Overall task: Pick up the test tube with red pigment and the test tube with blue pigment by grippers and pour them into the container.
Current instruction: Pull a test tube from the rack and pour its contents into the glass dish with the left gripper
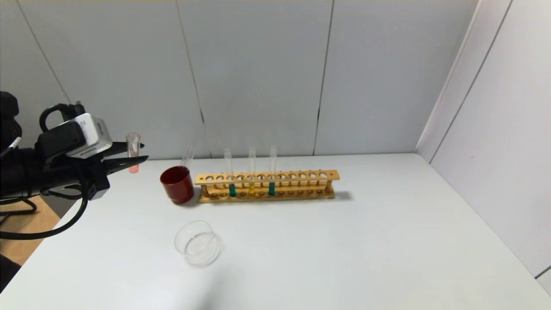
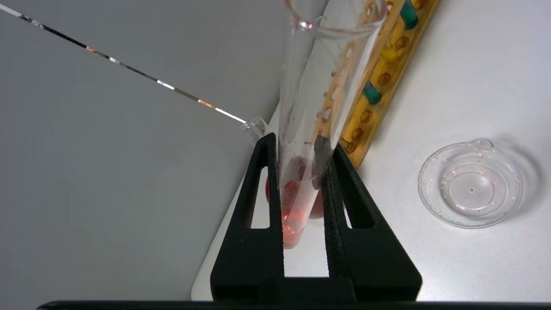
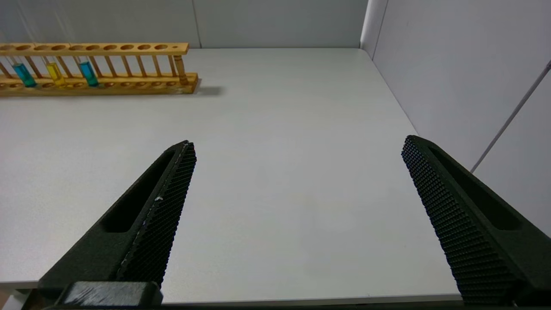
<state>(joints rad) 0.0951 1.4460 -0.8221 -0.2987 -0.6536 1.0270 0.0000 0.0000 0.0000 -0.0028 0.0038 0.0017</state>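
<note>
My left gripper point(image 1: 144, 153) is shut on the test tube with red pigment point(image 1: 133, 151) and holds it upright in the air at the table's far left, left of the dark red cup. In the left wrist view the tube point(image 2: 297, 202) sits between the black fingers point(image 2: 258, 202), with red liquid at its bottom. The test tube with blue pigment point(image 1: 271, 188) stands in the wooden rack point(image 1: 301, 175); it also shows in the right wrist view point(image 3: 88, 73). The clear glass container point(image 1: 181, 241) sits empty on the table in front of the cup; it also shows in the left wrist view point(image 2: 426, 189). My right gripper point(image 3: 299, 142) is open and empty, over the table's front right.
A dark red cup point(image 1: 177, 185) with an empty tube point(image 1: 188, 156) leaning in it stands left of the rack. The rack also holds a teal-green tube point(image 1: 232, 189) and a yellow tube point(image 1: 252, 188). Grey walls close the back and right.
</note>
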